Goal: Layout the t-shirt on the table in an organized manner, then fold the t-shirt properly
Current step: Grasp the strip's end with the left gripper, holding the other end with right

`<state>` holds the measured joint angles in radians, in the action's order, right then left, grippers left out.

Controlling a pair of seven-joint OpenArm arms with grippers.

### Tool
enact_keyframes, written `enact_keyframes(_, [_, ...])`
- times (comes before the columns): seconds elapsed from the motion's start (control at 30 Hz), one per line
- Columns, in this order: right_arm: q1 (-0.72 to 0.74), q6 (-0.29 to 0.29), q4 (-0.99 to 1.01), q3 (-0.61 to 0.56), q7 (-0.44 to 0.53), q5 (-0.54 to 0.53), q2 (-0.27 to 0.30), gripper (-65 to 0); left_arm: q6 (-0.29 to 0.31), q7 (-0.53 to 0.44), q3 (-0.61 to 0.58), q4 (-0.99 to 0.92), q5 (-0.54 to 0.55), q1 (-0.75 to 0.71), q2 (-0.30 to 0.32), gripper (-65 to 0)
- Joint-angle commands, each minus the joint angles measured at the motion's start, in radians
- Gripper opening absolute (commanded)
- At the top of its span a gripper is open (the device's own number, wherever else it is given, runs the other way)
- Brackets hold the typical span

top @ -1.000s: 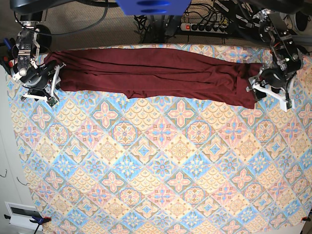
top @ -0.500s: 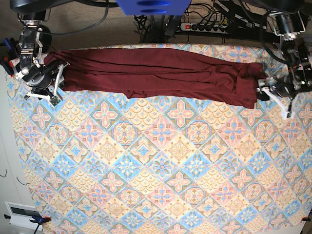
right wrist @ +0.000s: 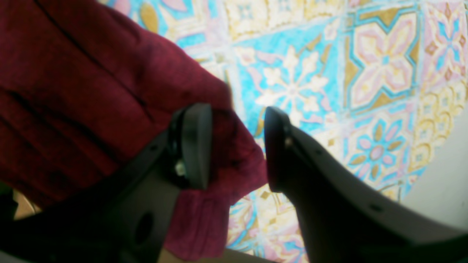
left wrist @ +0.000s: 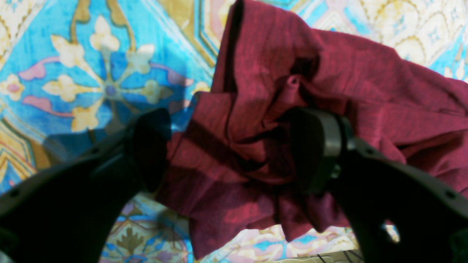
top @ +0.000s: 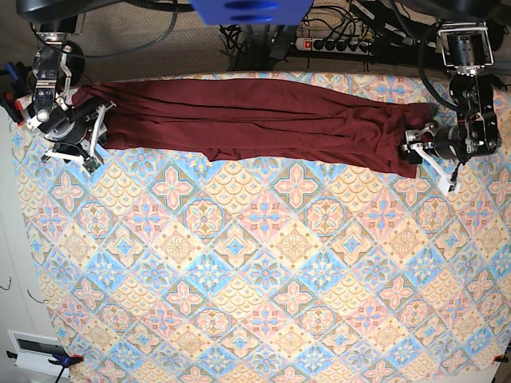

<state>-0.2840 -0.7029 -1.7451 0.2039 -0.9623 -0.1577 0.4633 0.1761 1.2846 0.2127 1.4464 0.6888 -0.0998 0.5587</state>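
Nearest the base camera, only the patterned bench [top: 263, 263] is seen; no containers are present. Farther back, the t-shirt [top: 255, 124] is laid as a long narrow band along the far edge. At its ends, the left gripper [left wrist: 226, 153] is held wide open around a bunched fold, apparently not pinching it, and the right gripper [right wrist: 237, 146] is parted astride the hem (contact cannot be judged through the blur). If either is closed on several crumpled layers, the band could be dragged askew and new wrinkles introduced, or an end pulled off the bench.
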Motion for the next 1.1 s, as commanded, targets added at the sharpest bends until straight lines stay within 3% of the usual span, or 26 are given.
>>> enact_keyframes(0.0, [0.01, 0.005, -0.017, 0.012, 0.012, -0.003, 0.018, -41.8, 0.003, 0.007, -0.016, 0.007, 0.025, 0.005, -0.007, -14.6])
enact_keyframes(0.17, [0.01, 0.005, -0.017, 0.012, 0.012, -0.003, 0.018, -41.8, 0.004, 0.008, -0.034, 0.007, 0.041, -0.024, -0.032, -14.8])
enact_keyframes(0.3, [0.01, 0.005, -0.017, 0.012, 0.012, -0.003, 0.018, -41.8, 0.004, 0.031, -0.026, 0.009, 0.156, -0.05, -0.033, -16.0])
enact_keyframes(0.43, [0.012, 0.005, -0.017, 0.012, 0.012, -0.003, 0.018, -41.8, 0.004, 0.046, -0.026, 0.011, 0.269, -0.061, -0.03, -26.3])
enact_keyframes(0.57, [0.012, 0.005, -0.017, 0.012, 0.012, -0.003, 0.018, -41.8, 0.004, 0.037, -0.02, 0.011, 0.273, -0.056, -0.03, -42.6])
enact_keyframes(0.7, [0.012, 0.005, -0.017, 0.012, 0.012, -0.003, 0.018, -41.8, 0.004, 0.037, 0.061, 0.011, 0.274, -0.056, -0.035, -50.8])
enact_keyframes(0.8, [0.012, 0.005, -0.017, 0.015, 0.012, -0.003, 0.018, -41.8, 0.0, 0.037, 0.156, 0.009, 0.269, -0.053, -0.035, -65.0])
enact_keyframes(0.97, [0.012, 0.005, -0.017, 0.012, 0.012, -0.003, 0.018, -41.8, -0.005, 0.037, 0.313, 0.007, 0.245, -0.05, -0.03, -65.0])
enact_keyframes(1.07, [0.012, 0.005, -0.017, 0.012, 0.012, -0.003, 0.018, -41.8, -0.005, 0.037, 0.399, 0.007, 0.141, -0.002, -0.03, -65.0])
